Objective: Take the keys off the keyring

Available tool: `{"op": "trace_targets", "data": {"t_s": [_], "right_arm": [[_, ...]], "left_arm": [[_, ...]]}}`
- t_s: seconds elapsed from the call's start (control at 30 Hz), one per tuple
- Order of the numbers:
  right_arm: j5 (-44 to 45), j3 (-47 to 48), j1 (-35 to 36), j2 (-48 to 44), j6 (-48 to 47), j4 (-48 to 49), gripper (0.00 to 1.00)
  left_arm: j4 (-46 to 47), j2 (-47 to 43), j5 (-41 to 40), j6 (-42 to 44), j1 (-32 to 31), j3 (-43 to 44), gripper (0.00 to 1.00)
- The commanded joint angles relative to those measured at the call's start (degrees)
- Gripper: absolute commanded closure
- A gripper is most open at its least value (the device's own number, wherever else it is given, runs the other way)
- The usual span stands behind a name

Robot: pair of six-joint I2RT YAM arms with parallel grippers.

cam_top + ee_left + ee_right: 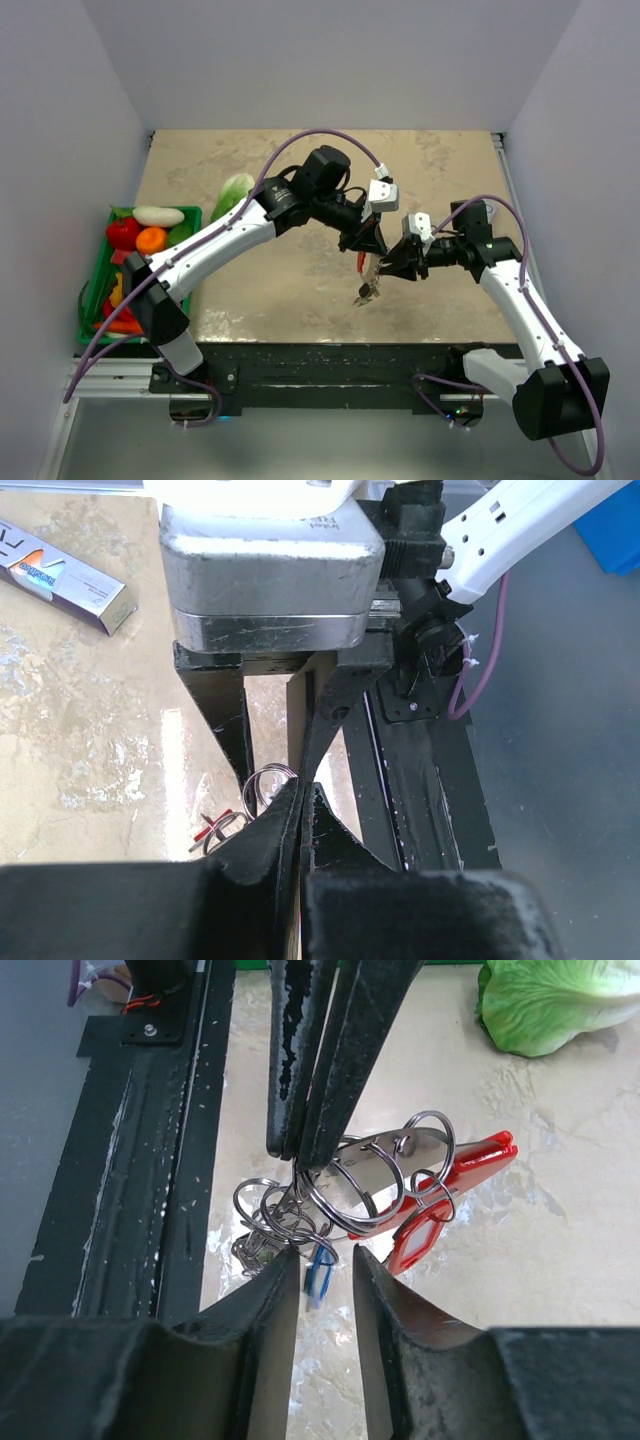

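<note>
Bright, even light; soft shadows

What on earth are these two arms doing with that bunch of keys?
Two robot arms are trying to get keys off a keyring. The left arm's fingers are pinched shut on the keyring, holding the bunch up over the table. The right arm's fingers stand apart beside the dangling keys, near a blue-tagged one, gripping nothing yet.
</note>
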Motion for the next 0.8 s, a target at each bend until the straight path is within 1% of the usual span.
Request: {"op": "trace_targets", "data": {"t_s": [0.0,0.03,0.1,0.13,0.3,0.33,0.5,0.6,0.67,0.77], "right_arm": [[0.8,0.2,0.3,0.2,0.3,1.0,0.73],[1.1,0.4,0.4,0.2,-0.3,0.6,0.76],[1.8,1.0,0.3,-0.3,-2.4,-1.6,0.78],[2.7,1.2,0.4,-0.6,-2.7,-2.1,0.82],[5.5,2.1,0.4,-3.0,-3.5,-3.3,0.85],[6.2,2.5,0.4,-3.8,-4.1,-3.9,0.88],[10.3,5.6,0.3,-5.4,-6.8,-8.4,0.91],[12.0,6.6,0.4,-6.7,-7.1,-8.9,0.95],[12.2,6.9,0.4,-7.5,-6.8,-8.8,1.00],[12.6,7.5,0.4,-7.8,-6.6,-9.3,1.00]], "left_arm": [[1.8,-1.8,2.0,0.4,0.3,2.8,1.00],[1.6,-1.9,2.0,0.6,0.3,2.8,1.00],[1.6,-2.1,1.9,0.7,0.3,2.6,1.00],[1.5,-2.3,1.8,0.8,0.3,2.5,1.00],[1.4,-2.8,1.3,1.3,0.3,1.7,1.00],[1.3,-2.9,1.2,1.4,0.3,1.6,1.00],[1.2,-3.2,1.1,1.6,0.3,1.3,1.00],[1.2,-3.3,1.1,1.7,0.3,1.2,1.00],[1.3,-3.3,1.3,1.6,0.2,1.1,1.00],[1.6,-3.4,1.3,1.5,0.3,1.0,1.00]]}}
